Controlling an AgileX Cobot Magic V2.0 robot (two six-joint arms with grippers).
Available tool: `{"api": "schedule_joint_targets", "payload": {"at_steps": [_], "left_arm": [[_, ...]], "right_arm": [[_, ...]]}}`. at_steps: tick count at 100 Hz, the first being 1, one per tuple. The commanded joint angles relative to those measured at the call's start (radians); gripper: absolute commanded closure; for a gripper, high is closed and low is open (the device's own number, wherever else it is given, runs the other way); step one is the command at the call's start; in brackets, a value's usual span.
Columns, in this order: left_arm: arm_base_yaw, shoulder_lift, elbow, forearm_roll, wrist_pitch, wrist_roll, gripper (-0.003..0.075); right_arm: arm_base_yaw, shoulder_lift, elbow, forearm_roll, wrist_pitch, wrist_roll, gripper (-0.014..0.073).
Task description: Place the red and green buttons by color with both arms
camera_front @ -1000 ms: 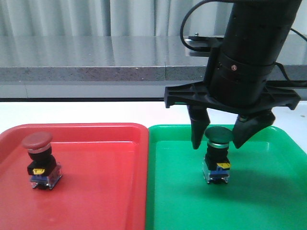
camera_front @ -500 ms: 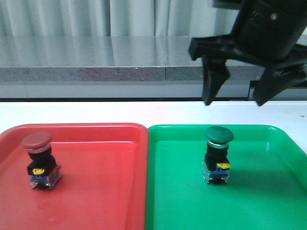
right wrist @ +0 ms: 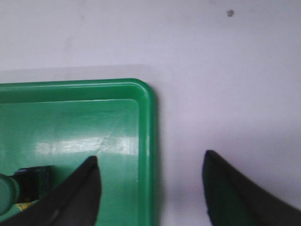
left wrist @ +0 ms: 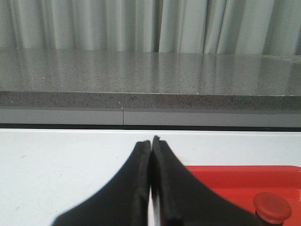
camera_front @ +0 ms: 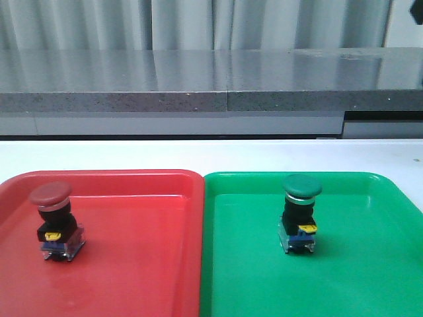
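two mushroom-capped buttons: the red button (camera_front: pixel 54 221) stands upright in one glossy red tray (camera_front: pixel 145 264), the green button (camera_front: pixel 301 212) in one green tray (camera_front: pixel 370 264). left gripper (left wrist: pixel 151 141) fingers pressed together, empty; right gripper (right wrist: pixel 150 165) fingers wide apart.

The light is bright and even, like a room lamp from above. The shiny flat red plastic tray (camera_front: pixel 132 264) and the shiny flat green plastic tray (camera_front: pixel 370 264) show pale streaks of glare. The small green-capped push button (camera_front: pixel 301 212) casts a soft shadow toward the right. The white table (camera_front: pixel 211 155) looks almost washed out. In the right wrist view everything is blurry, and the table looks a bit purple. The two black right gripper fingers (right wrist: pixel 70 197) are dark, fuzzy shapes there.
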Motion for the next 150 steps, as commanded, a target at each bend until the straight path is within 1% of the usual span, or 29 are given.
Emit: {"api": "schedule_joint_targets", "payload": {"at_steps": [1, 4, 6, 11, 18, 21, 25, 34, 73, 90, 95, 117, 127, 139, 150], "left_arm": [[0.006, -0.032, 0.012, -0.007, -0.076, -0.009, 0.0741], [0.006, -0.032, 0.012, -0.007, -0.076, -0.009, 0.0741], [0.006, -0.032, 0.012, -0.007, -0.076, -0.009, 0.0741], [0.006, -0.032, 0.012, -0.007, -0.076, -0.009, 0.0741], [0.006, -0.032, 0.012, -0.007, -0.076, -0.009, 0.0741], [0.006, -0.032, 0.012, -0.007, -0.076, -0.009, 0.0741], [0.006, -0.032, 0.012, -0.007, -0.076, -0.009, 0.0741], [0.006, -0.032, 0.012, -0.007, -0.076, -0.009, 0.0741], [0.006, -0.032, 0.012, -0.007, -0.076, -0.009, 0.0741], [0.006, -0.032, 0.012, -0.007, -0.076, -0.009, 0.0741], [0.006, -0.032, 0.012, -0.007, -0.076, -0.009, 0.0741], [0.006, -0.032, 0.012, -0.007, -0.076, -0.009, 0.0741], [0.006, -0.032, 0.012, -0.007, -0.076, -0.009, 0.0741], [0.006, -0.032, 0.012, -0.007, -0.076, -0.009, 0.0741], [0.006, -0.032, 0.012, -0.007, -0.076, -0.009, 0.0741]], "right_arm": [[-0.049, -0.070, 0.014, 0.000, -0.039, -0.031, 0.0323], [-0.061, -0.085, 0.028, 0.000, -0.043, -0.036, 0.0394], [-0.069, -0.096, 0.039, 0.000, -0.047, -0.040, 0.0422], [-0.083, -0.124, 0.064, 0.000, -0.061, -0.043, 0.0530], [-0.096, -0.165, 0.101, 0.000, -0.088, -0.049, 0.0637], [-0.101, -0.182, 0.116, 0.000, -0.097, -0.056, 0.0666], [-0.105, -0.209, 0.137, 0.001, -0.111, -0.072, 0.0653], [-0.110, -0.269, 0.180, 0.001, -0.134, -0.093, 0.0657], [-0.111, -0.533, 0.379, 0.016, -0.295, -0.098, 0.0657], [-0.134, -0.650, 0.480, 0.080, -0.399, -0.224, 0.0657], [-0.142, -0.688, 0.506, 0.086, -0.421, -0.242, 0.0657], [-0.146, -0.902, 0.633, 0.080, -0.456, -0.243, 0.0657], [-0.146, -1.021, 0.691, 0.053, -0.465, -0.243, 0.0657], [-0.146, -1.133, 0.746, 0.030, -0.530, -0.243, 0.0657], [-0.146, -1.209, 0.782, 0.030, -0.543, -0.243, 0.0657]]}}
